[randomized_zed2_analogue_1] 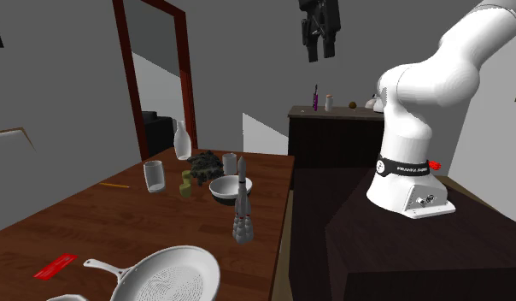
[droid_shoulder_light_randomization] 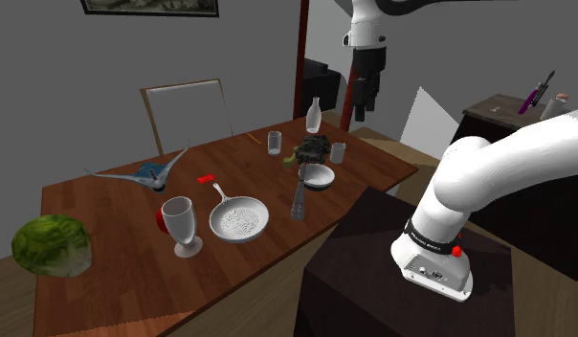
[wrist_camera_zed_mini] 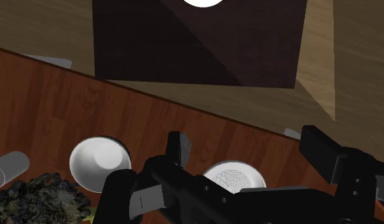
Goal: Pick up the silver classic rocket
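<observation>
On wood table (droid_shoulder_light_randomization: 124, 258): rocket (randomized_zed2_analogue_1: 241, 209) upright nr bowl (randomized_zed2_analogue_1: 220, 190); grey walls (droid_shoulder_light_randomization: 57, 86).

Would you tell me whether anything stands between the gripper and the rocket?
Nothing visible does. The gripper hangs high up, open, with only air down to the upright rocket. The bowl stands close beside the rocket, so I would descend with care there.

Grey walls (droid_shoulder_light_randomization: 48, 86) are enclosing the room. Wooden surface (droid_shoulder_light_randomization: 115, 278) is sitting mid-room, pale chair (droid_shoulder_light_randomization: 187, 110) standing at its far side. Dark red door frame (randomized_zed2_analogue_1: 126, 94) is standing behind it, dark sideboard (randomized_zed2_analogue_1: 333, 137) is sitting against the wall, and tan wood floor (wrist_camera_zed_mini: 318, 57) is showing below.
</observation>
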You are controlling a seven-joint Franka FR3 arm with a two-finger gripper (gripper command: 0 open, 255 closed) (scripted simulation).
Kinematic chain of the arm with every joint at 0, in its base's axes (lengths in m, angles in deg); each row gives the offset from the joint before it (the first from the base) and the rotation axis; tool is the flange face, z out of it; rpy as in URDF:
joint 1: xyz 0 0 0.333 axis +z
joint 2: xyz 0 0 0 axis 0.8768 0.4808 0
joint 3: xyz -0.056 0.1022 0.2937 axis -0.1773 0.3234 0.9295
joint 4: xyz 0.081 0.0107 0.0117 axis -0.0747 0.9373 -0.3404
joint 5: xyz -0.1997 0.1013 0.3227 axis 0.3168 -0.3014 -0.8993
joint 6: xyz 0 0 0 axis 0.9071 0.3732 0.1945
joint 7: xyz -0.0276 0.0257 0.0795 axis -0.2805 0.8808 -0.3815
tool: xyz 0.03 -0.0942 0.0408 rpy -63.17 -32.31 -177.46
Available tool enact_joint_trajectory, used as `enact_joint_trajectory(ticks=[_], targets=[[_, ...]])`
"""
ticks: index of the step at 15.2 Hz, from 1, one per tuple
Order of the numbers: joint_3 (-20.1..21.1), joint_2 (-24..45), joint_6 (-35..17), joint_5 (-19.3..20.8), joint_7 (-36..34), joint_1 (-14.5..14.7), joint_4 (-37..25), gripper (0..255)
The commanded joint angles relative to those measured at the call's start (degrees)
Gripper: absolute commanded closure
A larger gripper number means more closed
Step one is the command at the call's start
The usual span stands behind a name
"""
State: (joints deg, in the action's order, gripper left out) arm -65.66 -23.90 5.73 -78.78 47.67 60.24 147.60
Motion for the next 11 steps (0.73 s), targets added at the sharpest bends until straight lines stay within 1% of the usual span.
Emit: enact_joint_trajectory(ticks=[1,6,11], targets=[[0.0,0.0,0.0,0.0,0.0,0.0,0.0,0],[0.1,7.6,-10.1,0.2,-1.1,-0.9,2.7,0],[0.2,17.0,-19.9,0.5,-2.3,-1.8,3.3,0]])
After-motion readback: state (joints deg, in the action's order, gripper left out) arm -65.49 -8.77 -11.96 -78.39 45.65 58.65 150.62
